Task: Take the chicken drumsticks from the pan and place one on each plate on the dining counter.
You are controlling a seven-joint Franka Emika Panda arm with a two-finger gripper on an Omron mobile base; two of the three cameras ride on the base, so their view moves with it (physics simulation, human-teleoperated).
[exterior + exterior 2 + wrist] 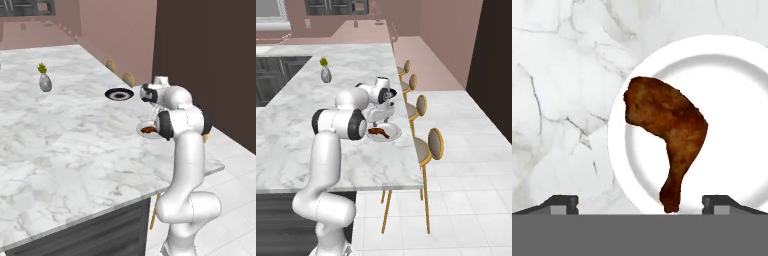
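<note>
Drumstick: the darker reddish-brown drumstick point(667, 135) lies on the pale plate point(737, 75), thick end toward the plate's edge, thin bone end pointing at your fingertips; you can see it as a brown patch on that plate in the right base view point(379, 132) and the left base view point(148, 131) too.
Gripper: your gripper point(640, 204) hangs right above that plate with its two tips set wide apart, one on each side of the bone end, and not closed on it; the meat rests on the plate, not in your grip.
Step in hand: you look to be at the release of this drumstick, so this plate counts as served.
Second plate: the dark plate point(119, 94) sits farther along the same edge, well apart from the pale one, with no meat on it.
Next move: lift straight up clear of the bone end, then go back for the golden-tan drumstick and bring it to the dark plate.
Surface: the dining counter point(75, 145) is a white marble slab with grey veins; both plates sit near its stool side.
Room: a small grey vase point(325, 74) with a yellow-green sprig stands far across the slab; yellow-rimmed stools point(428, 145) line the edge over a white tiled floor.
</note>
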